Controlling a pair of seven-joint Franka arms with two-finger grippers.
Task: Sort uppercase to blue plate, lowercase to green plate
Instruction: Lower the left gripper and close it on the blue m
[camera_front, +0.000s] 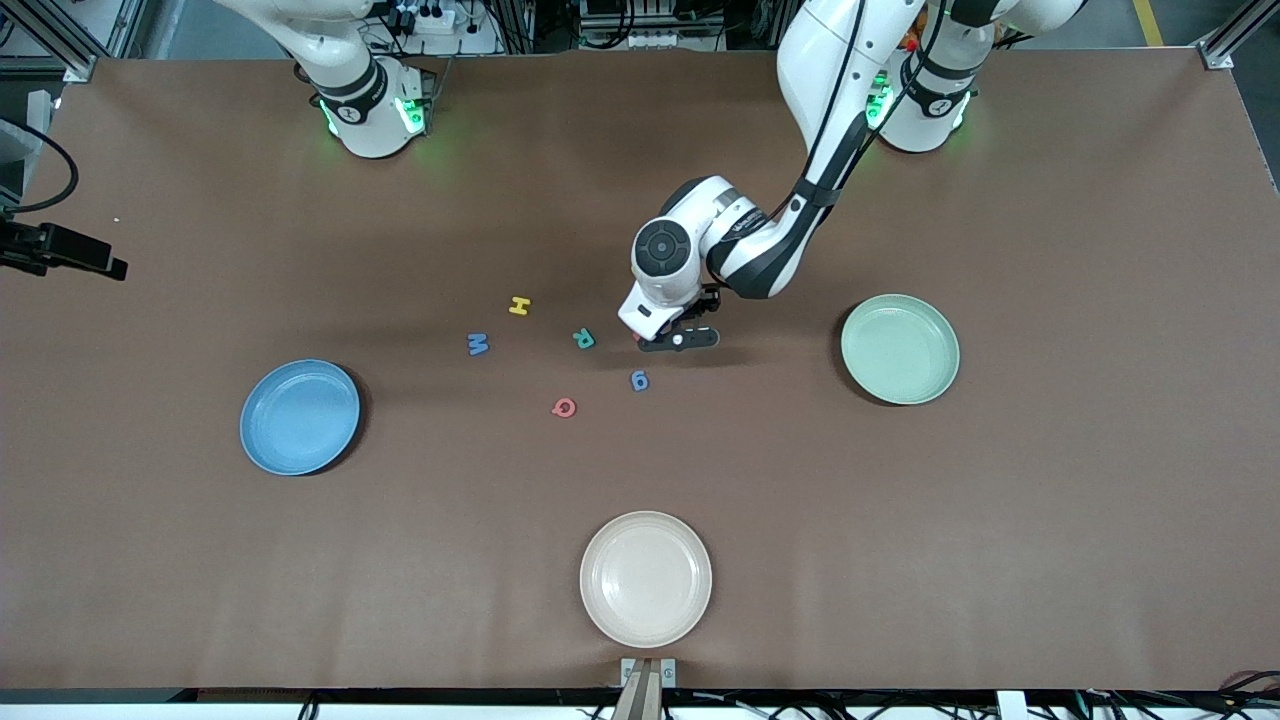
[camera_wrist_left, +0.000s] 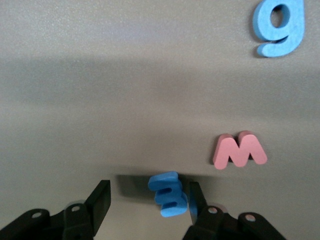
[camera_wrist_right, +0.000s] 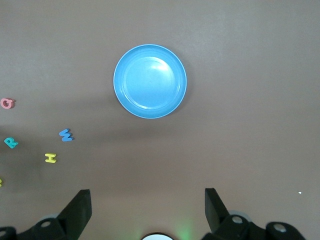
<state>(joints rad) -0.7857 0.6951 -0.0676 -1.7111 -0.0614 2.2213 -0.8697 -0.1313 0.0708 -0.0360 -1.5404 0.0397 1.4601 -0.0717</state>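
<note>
The left gripper sits low over the middle of the worktop, with the blue e between its fingers. One finger touches the letter's edge; the other finger stands clear of it with bare worktop between, so the jaws are partly spread and not yet pinching. In the front view the e is hidden under the wrist, and the fingertips cannot be made out there. The left arm reaches down from its base, elbow bent, wrist turned so the hand points at the worktop.

Just beside the gripper lies the red w, flat, only a sliver of red showing in the front view. The blue g lies nearer the front camera than the gripper; in the left wrist view it is cut off at the frame's edge. The teal-green R lies beside the gripper toward the right arm's end, the red Q nearer the camera than it, then the yellow H and blue M farther toward that end.

The green plate sits toward the left arm's end. The blue plate sits toward the right arm's end. A cream plate lies nearest the front camera.

The right gripper waits above the blue plate, fingers spread wide, holding nothing; in the front view that arm's base and fingers show.
</note>
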